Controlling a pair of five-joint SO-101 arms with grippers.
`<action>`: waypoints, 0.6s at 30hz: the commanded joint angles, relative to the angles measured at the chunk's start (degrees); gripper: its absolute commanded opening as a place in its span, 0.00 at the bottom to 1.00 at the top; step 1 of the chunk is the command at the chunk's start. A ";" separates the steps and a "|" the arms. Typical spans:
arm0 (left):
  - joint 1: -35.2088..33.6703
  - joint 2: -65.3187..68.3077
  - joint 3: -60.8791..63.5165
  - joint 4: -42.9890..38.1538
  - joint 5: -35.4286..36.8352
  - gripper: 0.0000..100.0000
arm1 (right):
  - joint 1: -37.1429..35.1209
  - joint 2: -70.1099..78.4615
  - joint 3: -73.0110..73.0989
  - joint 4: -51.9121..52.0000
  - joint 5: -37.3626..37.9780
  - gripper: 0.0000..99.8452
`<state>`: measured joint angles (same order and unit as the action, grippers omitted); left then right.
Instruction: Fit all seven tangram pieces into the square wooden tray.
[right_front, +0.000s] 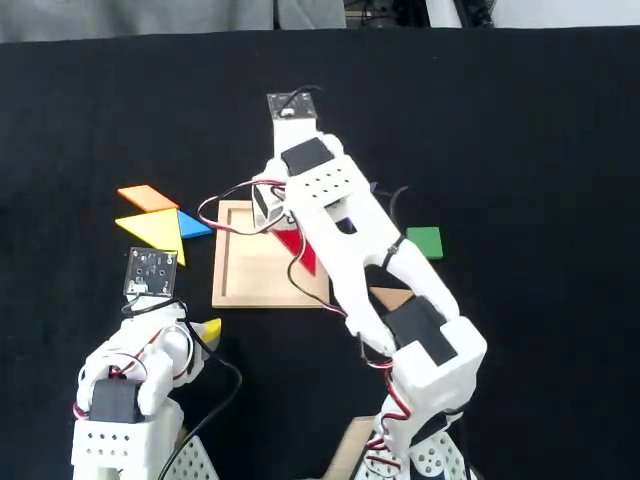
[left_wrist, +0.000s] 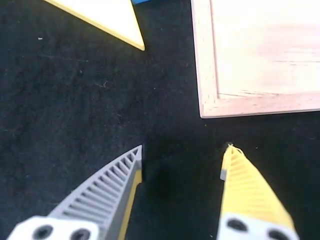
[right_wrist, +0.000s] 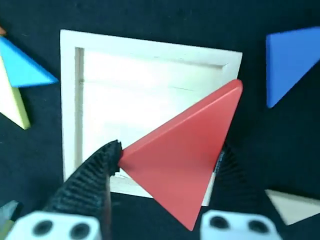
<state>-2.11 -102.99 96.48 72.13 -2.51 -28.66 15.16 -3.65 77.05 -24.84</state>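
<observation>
left gripper (left_wrist: 185, 148): spread wide, empty, parked just off the tray (left_wrist: 207, 75) corner, probably staying out of the way
right gripper (right_wrist: 169, 152): pinching the red triangle (right_wrist: 192, 135) over the tray's right half, looks like it's lining up a drop
red triangle: between those fingers, partly overhanging the tray rim, not seated imo
yellow triangle (right_front: 155, 230): waiting left of the tray
green square (right_front: 424, 242): off the tray's right

left gripper (left_wrist: 182, 155) spread wide, left arm (right_front: 130, 390) apparently folded back; right arm (right_front: 350, 240) stretched forward, right gripper (right_wrist: 168, 150) pinching red triangle (right_wrist: 192, 127).
</observation>
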 joint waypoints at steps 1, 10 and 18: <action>-0.40 -0.35 0.92 0.09 0.09 0.26 | -2.02 -0.66 -1.98 0.18 -6.86 0.13; -0.40 -0.35 0.92 0.09 0.09 0.26 | -8.70 2.95 -2.68 -0.26 -13.10 0.20; -0.40 -0.35 0.92 0.09 0.09 0.26 | -5.63 11.65 -7.96 -2.73 -24.53 0.29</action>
<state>-2.11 -102.99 96.48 72.13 -2.33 -36.40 25.36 -5.58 75.65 -44.44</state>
